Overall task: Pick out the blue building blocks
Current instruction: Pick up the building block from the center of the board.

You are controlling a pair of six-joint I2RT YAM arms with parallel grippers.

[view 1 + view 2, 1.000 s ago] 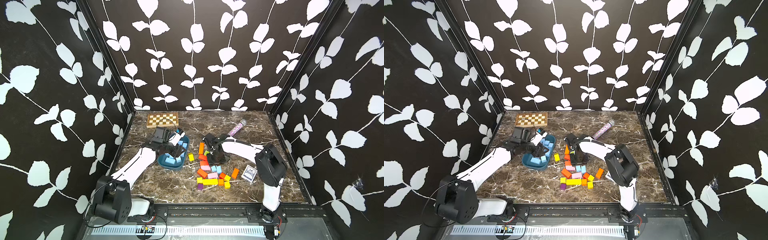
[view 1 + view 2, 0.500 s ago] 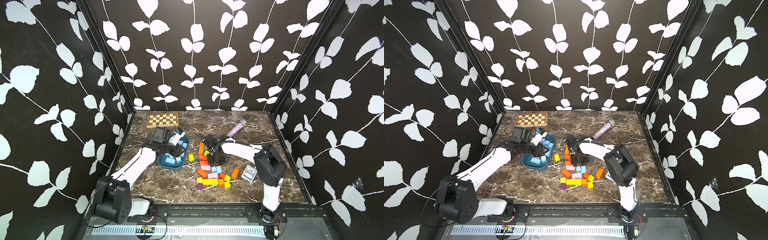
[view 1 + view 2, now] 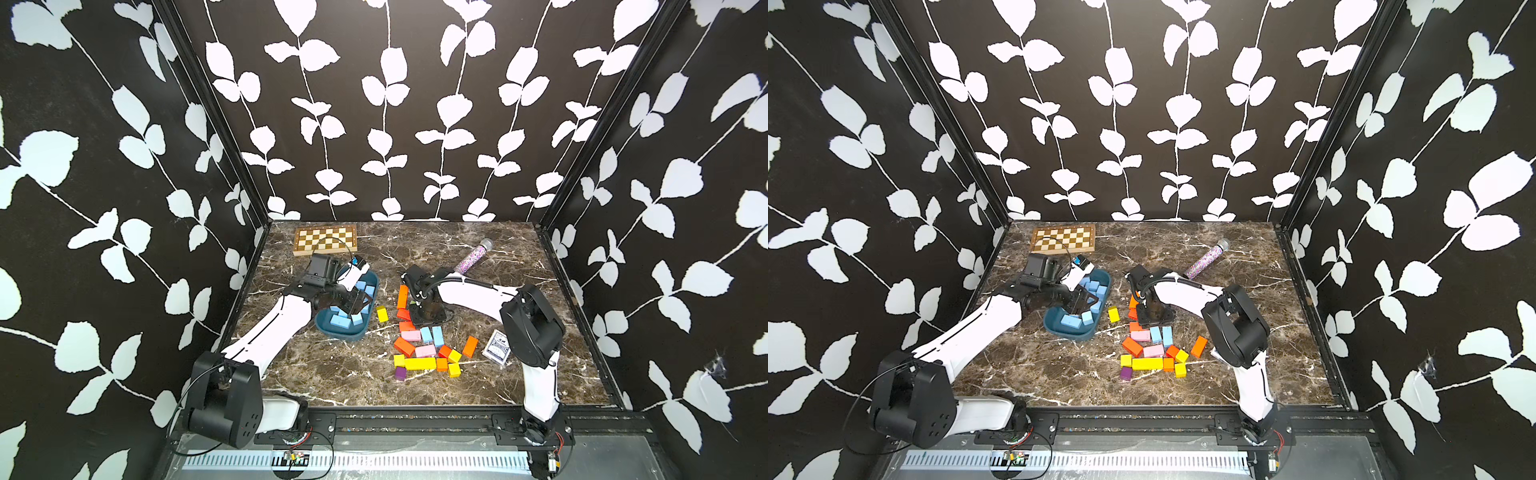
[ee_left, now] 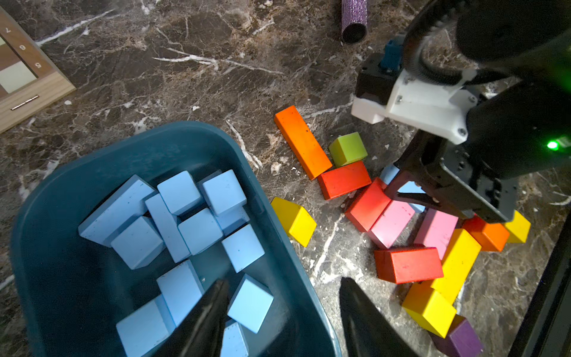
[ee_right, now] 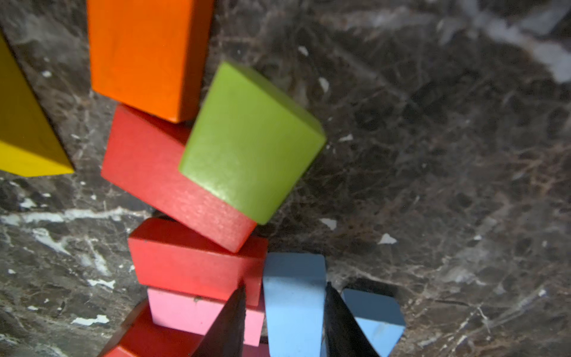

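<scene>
Several blue building blocks (image 4: 200,228) lie in the dark teal tray (image 4: 61,185), which shows in both top views (image 3: 328,330) (image 3: 1054,326). Two more blue blocks (image 3: 426,333) (image 3: 437,336) rest on the table in the coloured pile. My right gripper (image 5: 285,285) reaches down over the pile (image 3: 430,320). Its jaws straddle one blue block (image 5: 293,303): one finger touches it and the other stands a little off. A second blue block (image 5: 377,315) lies just beside it. My left gripper (image 4: 284,281) hangs open and empty over the tray's rim (image 3: 357,301).
Orange, red, pink, yellow, green and purple blocks (image 3: 419,363) crowd round the right gripper. A lone yellow cube (image 3: 382,313) sits beside the tray. A chessboard (image 3: 325,245) lies at the back left. A glitter microphone (image 3: 473,259) and a card deck (image 3: 496,352) lie to the right.
The right arm has shifted slightly over the pile. The left arm has stayed over the tray.
</scene>
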